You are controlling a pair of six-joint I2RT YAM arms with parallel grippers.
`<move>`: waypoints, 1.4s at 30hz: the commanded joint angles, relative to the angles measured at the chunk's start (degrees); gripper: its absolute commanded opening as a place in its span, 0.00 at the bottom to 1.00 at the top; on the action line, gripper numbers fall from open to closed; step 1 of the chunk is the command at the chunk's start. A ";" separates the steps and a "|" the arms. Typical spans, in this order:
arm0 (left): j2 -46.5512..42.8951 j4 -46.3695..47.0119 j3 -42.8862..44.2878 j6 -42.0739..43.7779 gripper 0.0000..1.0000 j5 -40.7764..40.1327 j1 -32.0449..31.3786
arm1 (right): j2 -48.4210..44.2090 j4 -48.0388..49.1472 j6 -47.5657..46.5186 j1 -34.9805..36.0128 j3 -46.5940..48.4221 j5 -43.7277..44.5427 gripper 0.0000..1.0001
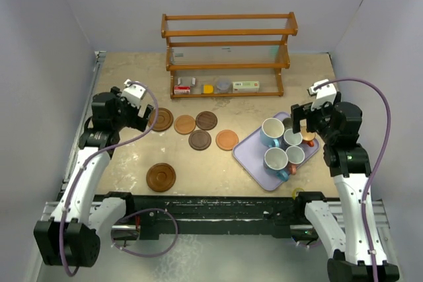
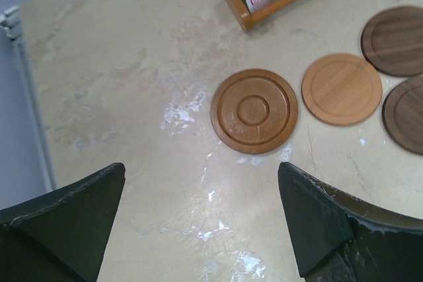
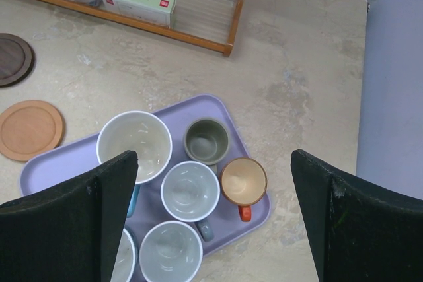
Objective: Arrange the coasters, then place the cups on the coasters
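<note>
Nothing placed yet. Coasters (image 1: 199,139) lying loose on table (image 1: 218,170), not arranged. Cups (image 1: 272,131) bunched on lavender tray (image 1: 249,148). Left gripper (image 2: 201,179), right gripper (image 3: 215,163) spread wide, nothing held. Whole task left.

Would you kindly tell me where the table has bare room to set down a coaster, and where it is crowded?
Bare: the near strip of table between the lone coaster and the tray, and the back left corner beside the rack. Crowded: in front of the rack, where five coasters cluster, and the tray, packed with cups.
</note>
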 commanded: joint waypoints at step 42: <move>49.99 -0.10 15.24 8.61 0.56 3.21 -9.87 | 2.89 1.05 -2.73 -0.06 -1.42 -2.25 1.00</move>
